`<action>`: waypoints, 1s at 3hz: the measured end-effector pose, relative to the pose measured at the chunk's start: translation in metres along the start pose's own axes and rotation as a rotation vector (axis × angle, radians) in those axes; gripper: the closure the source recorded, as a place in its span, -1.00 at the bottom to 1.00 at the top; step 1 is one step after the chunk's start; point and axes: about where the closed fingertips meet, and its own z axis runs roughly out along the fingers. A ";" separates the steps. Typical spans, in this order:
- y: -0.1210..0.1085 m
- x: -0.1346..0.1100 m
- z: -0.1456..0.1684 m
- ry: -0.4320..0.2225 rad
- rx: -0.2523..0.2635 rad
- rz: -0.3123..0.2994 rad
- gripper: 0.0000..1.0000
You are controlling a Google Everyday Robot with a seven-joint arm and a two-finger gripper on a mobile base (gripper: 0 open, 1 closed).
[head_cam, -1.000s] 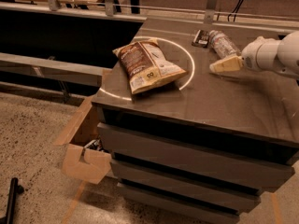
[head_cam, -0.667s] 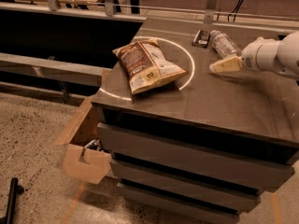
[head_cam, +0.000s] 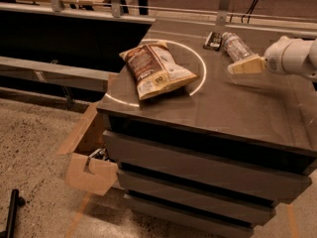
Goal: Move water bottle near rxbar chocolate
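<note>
The water bottle [head_cam: 235,45] lies on its side at the far right of the dark cabinet top [head_cam: 218,103]. It is clear and ribbed. The rxbar chocolate [head_cam: 213,40], a small dark flat bar, lies just left of the bottle, almost touching it. My gripper [head_cam: 238,67] reaches in from the right on a white arm. Its pale fingers [head_cam: 246,66] are open and point left, just in front of the bottle's near end. I see nothing held between them.
A big brown-and-white chip bag [head_cam: 154,69] lies at the middle left of the top, inside a white ring mark. A rail runs along the far edge. An open cardboard box [head_cam: 91,162] stands on the floor at the cabinet's left.
</note>
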 end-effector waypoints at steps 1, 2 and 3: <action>-0.007 -0.014 -0.035 -0.016 -0.004 -0.012 -1.00; -0.021 -0.019 -0.068 0.004 0.033 -0.027 -1.00; -0.044 -0.009 -0.100 0.068 0.103 -0.040 -1.00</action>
